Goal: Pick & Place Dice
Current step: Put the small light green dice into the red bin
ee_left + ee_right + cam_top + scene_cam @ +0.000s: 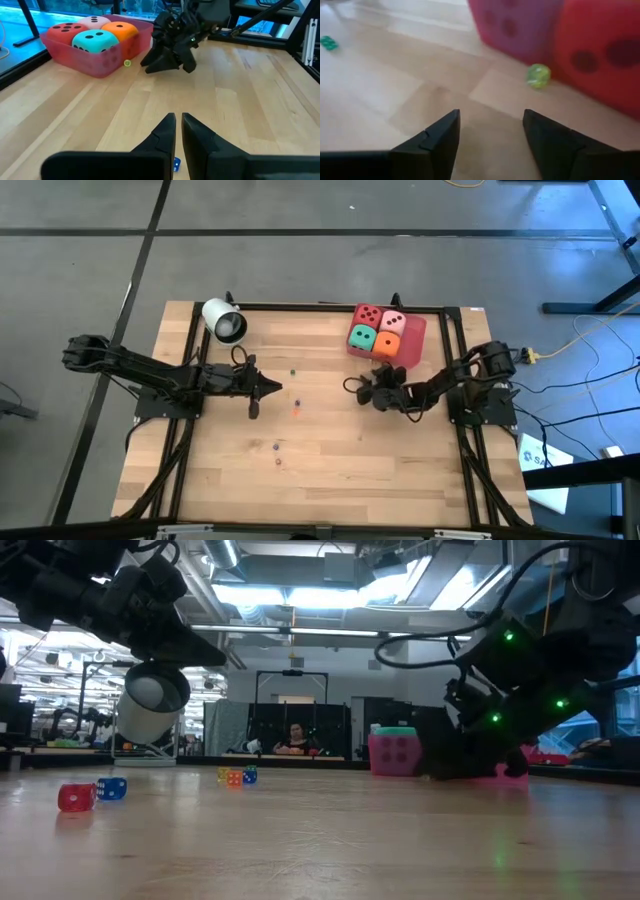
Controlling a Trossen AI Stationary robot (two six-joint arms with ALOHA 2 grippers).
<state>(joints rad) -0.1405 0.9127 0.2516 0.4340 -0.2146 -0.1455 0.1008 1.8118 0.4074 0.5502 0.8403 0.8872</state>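
Four soft pip-marked dice, red [368, 313], pink [393, 322], green [361, 338], orange [385, 346], sit in flat red tray [414, 340]. Right gripper [364, 391] jaws spread, empty, nr tray, partly hiding it in low view. Left gripper [272, 388] fingers closed, empty, mid-table.

We see a white cylinder [224, 321] lying at the wooden table's [330, 470] far-left corner (open end toward the centre).
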